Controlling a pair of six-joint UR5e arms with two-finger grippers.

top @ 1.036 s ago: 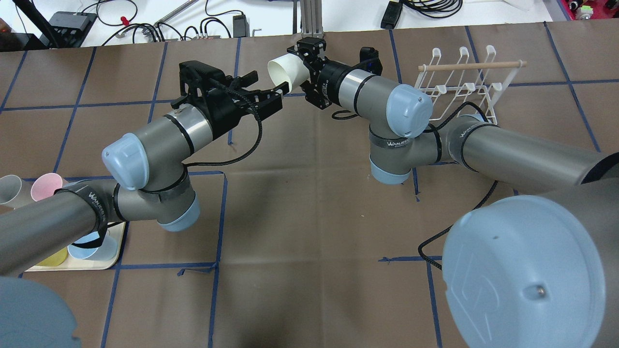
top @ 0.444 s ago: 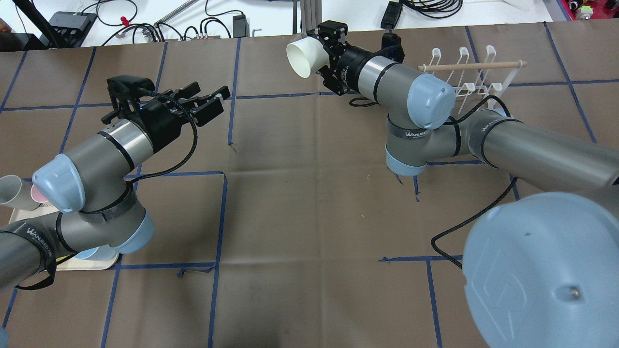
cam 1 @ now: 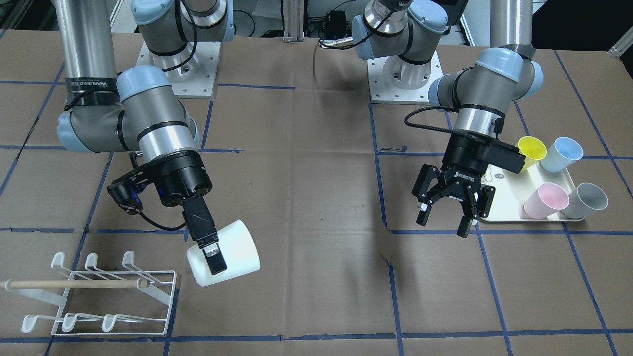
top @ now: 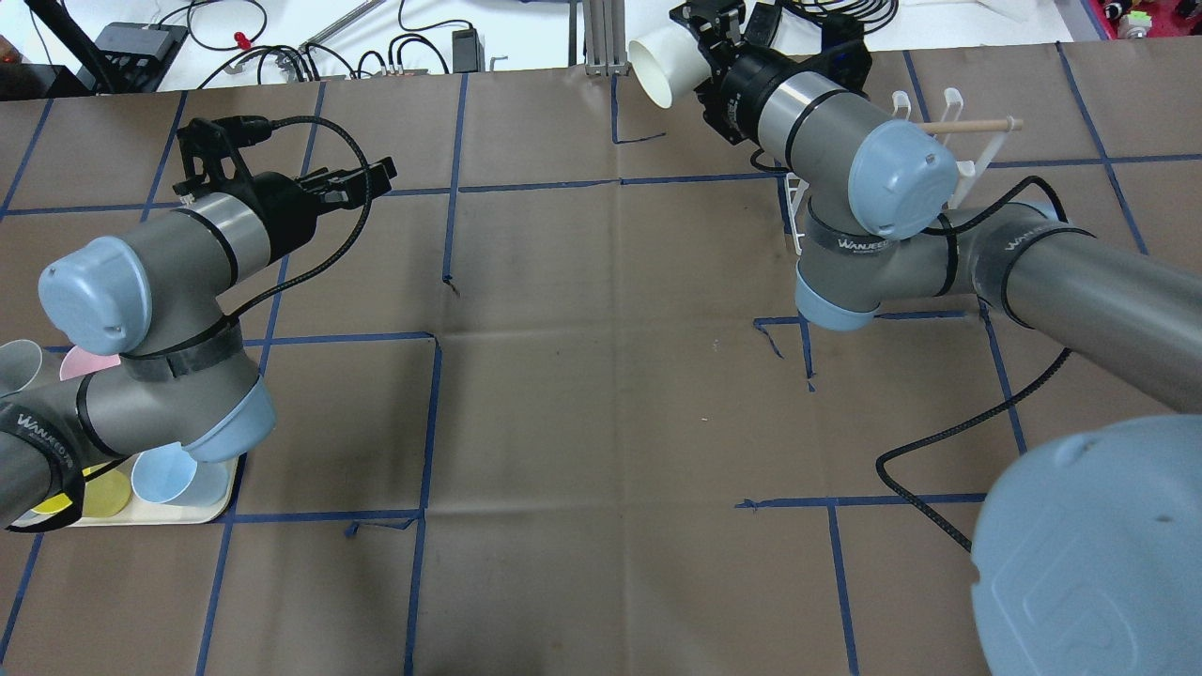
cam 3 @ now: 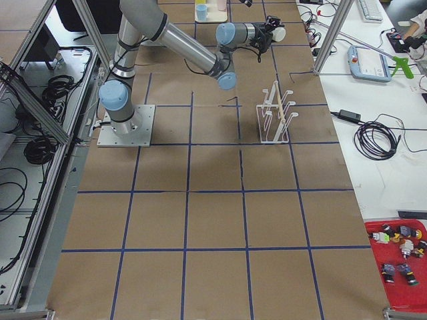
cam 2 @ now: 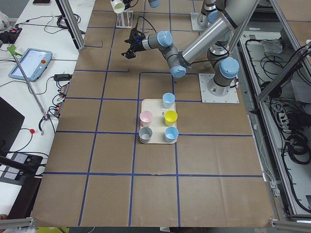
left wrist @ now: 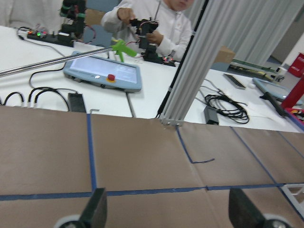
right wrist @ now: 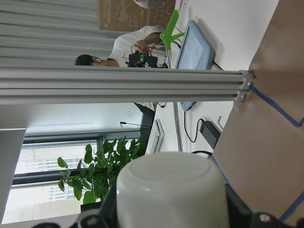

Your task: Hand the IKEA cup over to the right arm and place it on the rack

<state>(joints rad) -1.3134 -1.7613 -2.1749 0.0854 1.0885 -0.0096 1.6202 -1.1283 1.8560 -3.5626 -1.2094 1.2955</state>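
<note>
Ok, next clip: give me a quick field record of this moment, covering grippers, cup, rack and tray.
right gripper: shut on the white cup, held tilted in the air
left gripper: open, empty, in the air
rack: no cup on it; the white cup is apart from it
tray: coloured cups standing on it
stage: cup in the right gripper, not yet on the rack

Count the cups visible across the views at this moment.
6. The white cup is held in the right gripper. Five sit on the tray, seen from the left camera: far blue cup, pink cup, yellow cup, grey cup, near blue cup.
</note>
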